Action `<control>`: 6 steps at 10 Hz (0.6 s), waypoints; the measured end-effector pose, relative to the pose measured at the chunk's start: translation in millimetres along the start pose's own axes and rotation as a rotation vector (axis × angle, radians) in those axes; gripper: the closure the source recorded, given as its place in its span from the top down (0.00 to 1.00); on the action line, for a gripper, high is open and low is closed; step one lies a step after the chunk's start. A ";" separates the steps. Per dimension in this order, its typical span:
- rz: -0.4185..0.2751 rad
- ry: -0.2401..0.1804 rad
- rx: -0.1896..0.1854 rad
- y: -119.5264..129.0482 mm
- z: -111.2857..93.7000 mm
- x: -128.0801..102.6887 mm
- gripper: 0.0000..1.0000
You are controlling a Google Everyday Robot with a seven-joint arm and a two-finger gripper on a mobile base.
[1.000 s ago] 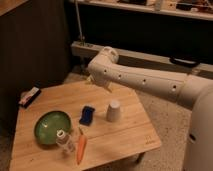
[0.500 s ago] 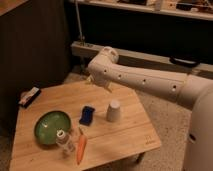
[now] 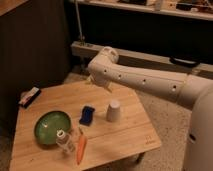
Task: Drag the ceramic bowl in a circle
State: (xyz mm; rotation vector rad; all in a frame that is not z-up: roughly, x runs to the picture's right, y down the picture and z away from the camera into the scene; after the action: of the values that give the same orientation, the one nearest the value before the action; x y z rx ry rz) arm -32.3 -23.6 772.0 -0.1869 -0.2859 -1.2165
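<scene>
Above the far edge of the bench [image 3: 125, 142], the tool [image 3: 93, 79] hung below the bend of the white arm [image 3: 145, 80], which reached in from the right. Most of the tool was hidden by the arm, so I could not tell how far open it was, nor whether it had hold of anything. Nearest to it on the bench stood a white upturned cup [image 3: 114, 110], with a small blue object [image 3: 87, 114] just to the cup's left. The ceramic bowl [image 3: 52, 127] lay well apart from the tool, toward the bench's near left side, upright and green. A clear bottle [image 3: 64, 141] stood at the bowl's near right rim, and an orange carrot-shaped item [image 3: 81, 148] lay just beside the bottle. A dark and white item [image 3: 30, 96] rested at the far left corner.
</scene>
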 end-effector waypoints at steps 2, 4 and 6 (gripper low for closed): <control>-0.019 -0.015 0.016 -1.9 2.1 0.9 0.80; -0.092 -0.061 0.090 -11.9 10.0 -0.6 0.80; -0.139 -0.154 0.261 -22.8 18.5 -7.7 0.80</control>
State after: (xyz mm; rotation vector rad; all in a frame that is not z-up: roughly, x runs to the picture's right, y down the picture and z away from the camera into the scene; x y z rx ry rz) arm -58.4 -19.0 786.9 -0.0342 -0.5958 -1.2916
